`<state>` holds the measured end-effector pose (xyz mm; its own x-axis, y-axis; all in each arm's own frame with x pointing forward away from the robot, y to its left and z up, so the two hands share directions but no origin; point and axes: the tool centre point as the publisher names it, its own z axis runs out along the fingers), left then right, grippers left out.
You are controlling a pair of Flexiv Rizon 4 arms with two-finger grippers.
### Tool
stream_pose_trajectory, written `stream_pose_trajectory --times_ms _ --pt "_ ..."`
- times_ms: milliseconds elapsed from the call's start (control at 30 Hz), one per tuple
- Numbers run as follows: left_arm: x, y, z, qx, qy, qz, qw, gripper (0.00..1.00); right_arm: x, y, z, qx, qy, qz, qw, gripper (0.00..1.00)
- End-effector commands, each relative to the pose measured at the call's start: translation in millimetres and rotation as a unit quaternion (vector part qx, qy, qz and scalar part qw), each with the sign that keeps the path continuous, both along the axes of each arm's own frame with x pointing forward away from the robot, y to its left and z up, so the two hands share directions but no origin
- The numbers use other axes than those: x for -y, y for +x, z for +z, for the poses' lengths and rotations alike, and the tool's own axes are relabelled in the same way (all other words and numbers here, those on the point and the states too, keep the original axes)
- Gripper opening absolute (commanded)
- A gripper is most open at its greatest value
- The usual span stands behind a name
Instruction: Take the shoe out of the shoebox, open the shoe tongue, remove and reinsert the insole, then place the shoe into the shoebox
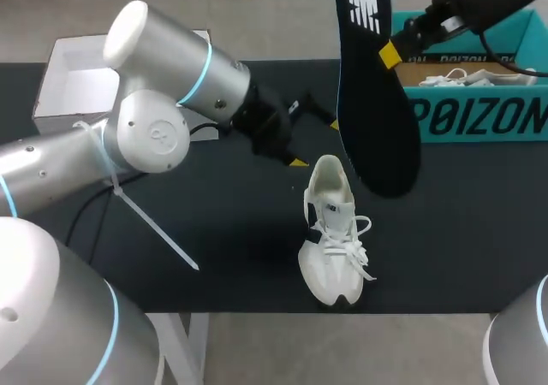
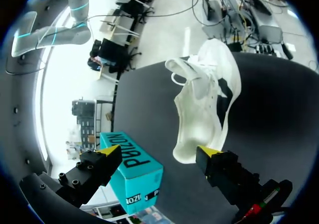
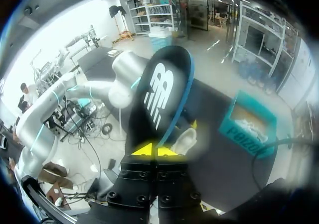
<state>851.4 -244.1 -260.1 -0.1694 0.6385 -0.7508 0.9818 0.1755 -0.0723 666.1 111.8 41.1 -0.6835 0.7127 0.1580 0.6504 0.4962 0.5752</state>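
— Where's the shoe?
— The white shoe (image 1: 334, 231) lies on the dark table (image 1: 214, 231), out of its box. Just left of its heel and a little behind it hangs the left gripper (image 1: 315, 143), fingers spread wide.
— And the insole?
— The black insole (image 1: 372, 103) is held up above the shoe, its edge pinched in the right gripper (image 3: 157, 151). Right of the shoe and farther back stands the teal shoebox (image 1: 479, 120), with a second white shoe (image 1: 467, 79) inside.

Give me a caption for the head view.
Right gripper holds the black insole above the white lace-up shoe; left gripper open near its heel.
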Motion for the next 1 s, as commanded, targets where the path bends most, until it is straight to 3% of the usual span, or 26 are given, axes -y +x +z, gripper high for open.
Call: stream_pose_trajectory --times_ms 33,433,567,733,867,1000 --pt "-1 -0.8 -2 0.002 -0.004 0.000 1.000 1.00 -1 1.3 0 -0.002 -0.001 0.000 1.000 0.00" --pt "-1 -0.8 -2 0.002 -0.004 0.000 1.000 1.00 -1 1.3 0 -0.002 -0.001 0.000 1.000 0.00" --pt "-8 -9.8 3 0.020 -0.075 -0.020 0.997 1.00 -1 1.3 0 -0.002 -0.001 0.000 1.000 0.00" --pt "-25 -19.3 0 0.010 -0.248 -0.089 0.964 1.00 -1 1.3 0 -0.002 -0.001 0.000 1.000 0.00" --pt "-40 -24.7 -5 0.026 -0.310 -0.100 0.945 1.00 -1 1.3 0 -0.002 -0.001 0.000 1.000 0.00" --pt "-45 -26.6 -5 0.041 -0.313 -0.096 0.944 1.00 -1 1.3 0 -0.002 -0.001 0.000 1.000 0.00"
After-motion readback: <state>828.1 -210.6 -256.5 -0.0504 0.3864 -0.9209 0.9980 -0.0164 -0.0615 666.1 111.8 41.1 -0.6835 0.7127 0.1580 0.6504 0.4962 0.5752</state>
